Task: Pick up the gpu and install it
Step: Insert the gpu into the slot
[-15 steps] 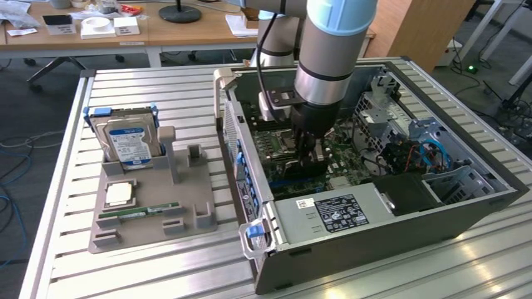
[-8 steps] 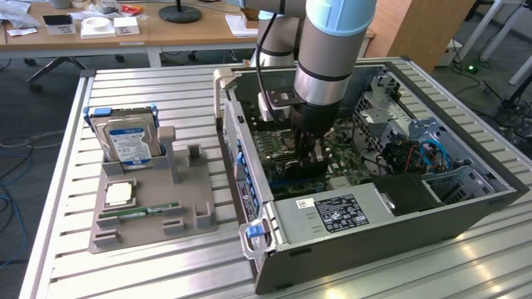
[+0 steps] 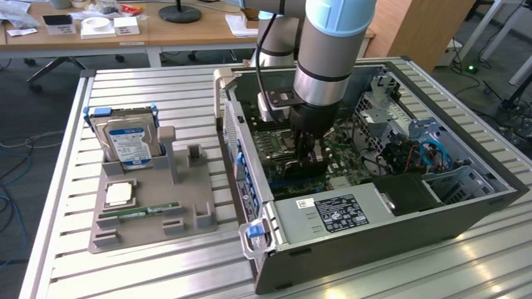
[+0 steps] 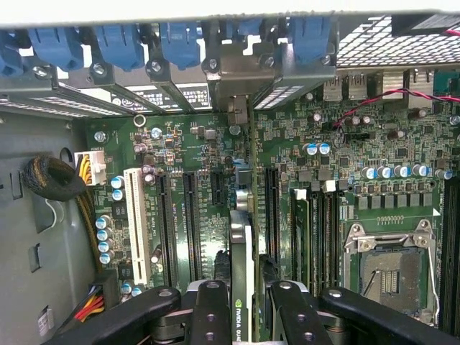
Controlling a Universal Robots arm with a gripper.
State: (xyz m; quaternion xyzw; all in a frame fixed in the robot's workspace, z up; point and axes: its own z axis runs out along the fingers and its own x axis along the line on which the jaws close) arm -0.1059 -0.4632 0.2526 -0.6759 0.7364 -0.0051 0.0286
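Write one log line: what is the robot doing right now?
gripper: opening around gpu | place: inside computer case, over motherboard | gpu: edge-on, in its slot

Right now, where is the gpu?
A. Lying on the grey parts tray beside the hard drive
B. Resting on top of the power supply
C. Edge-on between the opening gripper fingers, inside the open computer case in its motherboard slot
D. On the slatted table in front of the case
C: in the wrist view the gripper opens around the thin gpu in its motherboard slot, and the exterior view shows the arm reaching into the computer case.
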